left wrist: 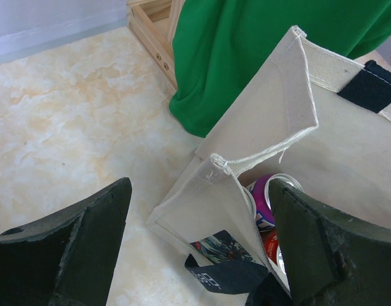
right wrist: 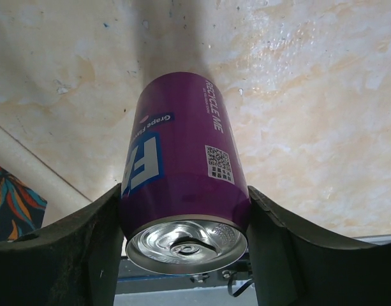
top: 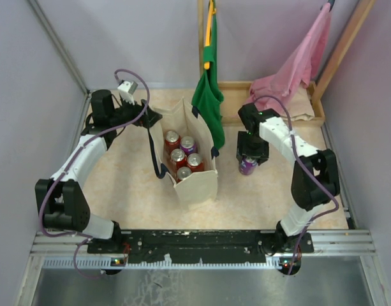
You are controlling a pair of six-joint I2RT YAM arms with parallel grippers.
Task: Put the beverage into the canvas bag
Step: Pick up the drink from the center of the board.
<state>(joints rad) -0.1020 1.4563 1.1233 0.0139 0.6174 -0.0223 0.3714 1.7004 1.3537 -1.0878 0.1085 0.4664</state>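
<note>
Left hand [left wrist: 200, 191] released, astride boxy cream canvas bag [top: 198, 185] rim, middle of marbled counter [top: 131, 185] | bag holds round-topped cans [top: 180, 155] | right hand [right wrist: 184, 204] grasping glossy purple cylindrical beverage can [right wrist: 179, 146], upright to right of bag

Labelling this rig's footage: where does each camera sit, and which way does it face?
Top external: above and behind the arm bases, facing down and forward over the table; both arms show whole.
Left wrist: on the left arm, facing past the open left gripper at the canvas bag rim and a green cloth.
Right wrist: on the right arm, facing down at the purple can on the table, right gripper fingers hugging it.
Shared: top external and right wrist both show the purple can.
</note>
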